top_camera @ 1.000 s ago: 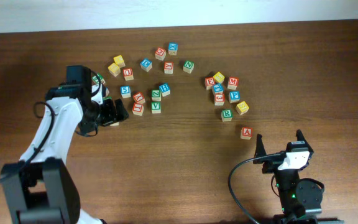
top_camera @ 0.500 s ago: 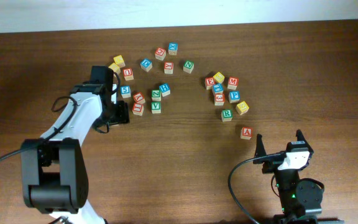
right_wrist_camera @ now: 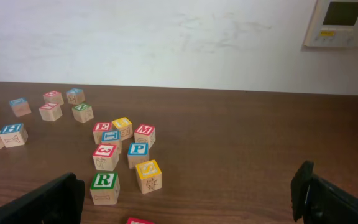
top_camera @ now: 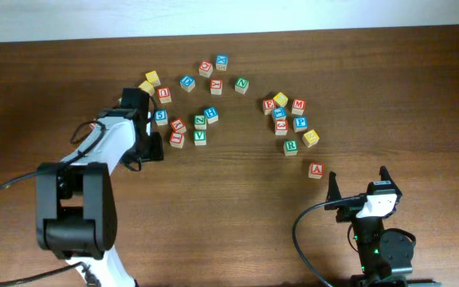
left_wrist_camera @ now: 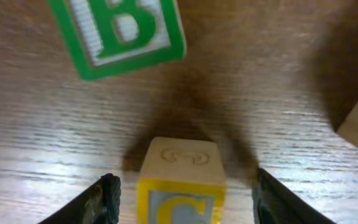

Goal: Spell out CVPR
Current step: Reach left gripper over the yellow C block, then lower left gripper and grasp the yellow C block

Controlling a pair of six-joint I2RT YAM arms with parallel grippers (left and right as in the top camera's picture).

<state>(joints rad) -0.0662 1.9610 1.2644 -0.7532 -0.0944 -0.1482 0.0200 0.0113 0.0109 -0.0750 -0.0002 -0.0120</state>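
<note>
0/4 placed. Left gripper (left_wrist_camera: 185, 194) straddles yellow-edged wooden C cube (left_wrist_camera: 180, 165), jaws apart, no grip. Right gripper (right_wrist_camera: 188, 196) spread wide. To go: green V (top_camera: 200, 137), blue P (top_camera: 300, 123), green R (top_camera: 291, 147).

From overhead we look straight down on the whole tabletop (top_camera: 237, 207) from well above, with a strip of pale wall (top_camera: 229, 9) along the top edge. Our left wrist view sits very close and faces down at the wood. The yellow C cube (left_wrist_camera: 180, 186) fills its bottom centre between the fingers of the left end effector (left_wrist_camera: 184, 199), and a green B cube (left_wrist_camera: 120, 34) sits upper left. Our right wrist view sits low and looks level across the tabletop towards the wall. It shares the cluster with the green R cube (right_wrist_camera: 104, 186) and blue P cube (right_wrist_camera: 138, 153) with overhead, where it lies right of centre.
</note>
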